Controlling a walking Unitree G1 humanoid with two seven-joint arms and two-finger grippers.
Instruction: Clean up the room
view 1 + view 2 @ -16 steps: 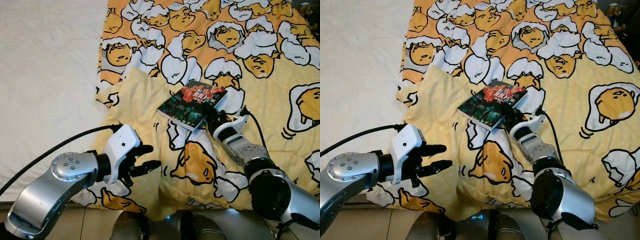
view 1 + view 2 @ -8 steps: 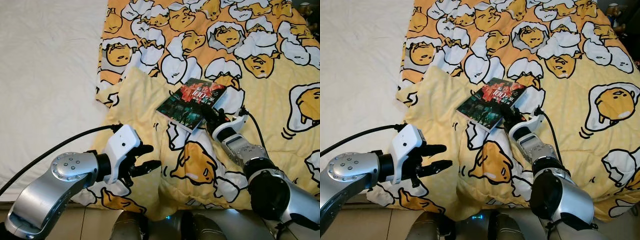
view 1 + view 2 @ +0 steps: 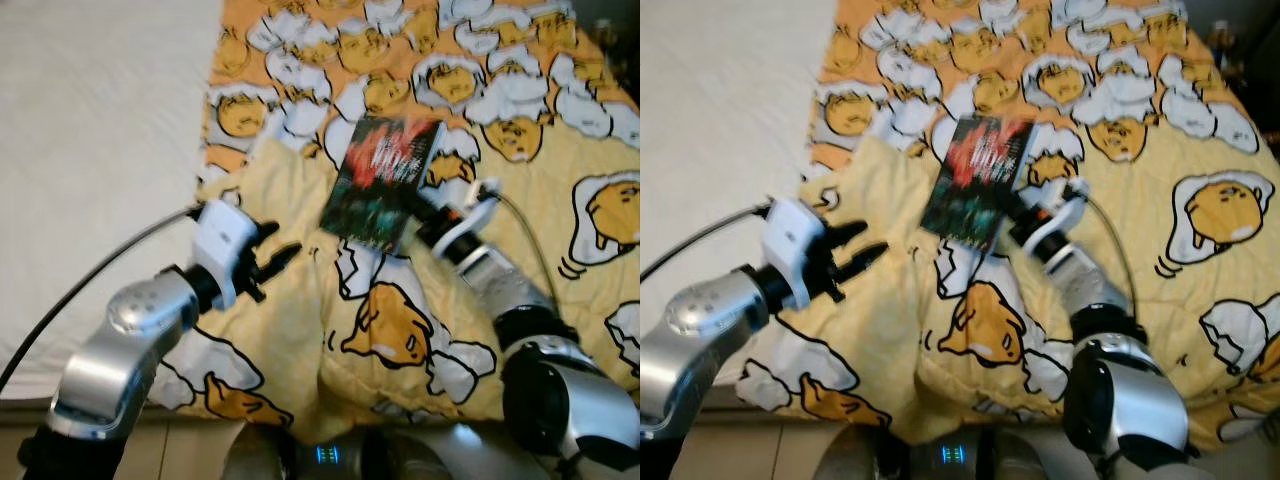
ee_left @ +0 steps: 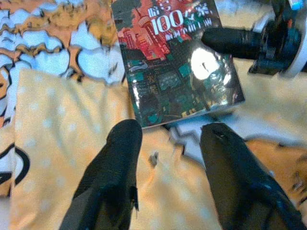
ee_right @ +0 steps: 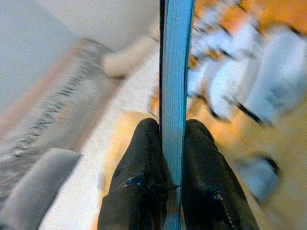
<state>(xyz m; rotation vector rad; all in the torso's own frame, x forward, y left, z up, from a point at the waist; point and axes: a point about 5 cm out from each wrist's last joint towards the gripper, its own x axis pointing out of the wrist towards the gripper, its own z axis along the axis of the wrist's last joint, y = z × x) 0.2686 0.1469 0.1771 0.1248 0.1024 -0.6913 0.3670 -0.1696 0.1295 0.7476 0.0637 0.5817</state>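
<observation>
Right gripper pinching book by its edge, book tilted up off the quilt mid-bed, left gripper spread, hovering near quilt's folded corner, white sheet beside.

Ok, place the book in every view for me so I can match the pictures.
Left eye view: book, centre, upper half, above the blanket.
Right eye view: book, centre-left, upper half.
Left wrist view: cover facing the camera, top centre.
Right wrist view: edge-on, up the middle.
Shared landmark: right gripper, jaws clamped on it.
</observation>
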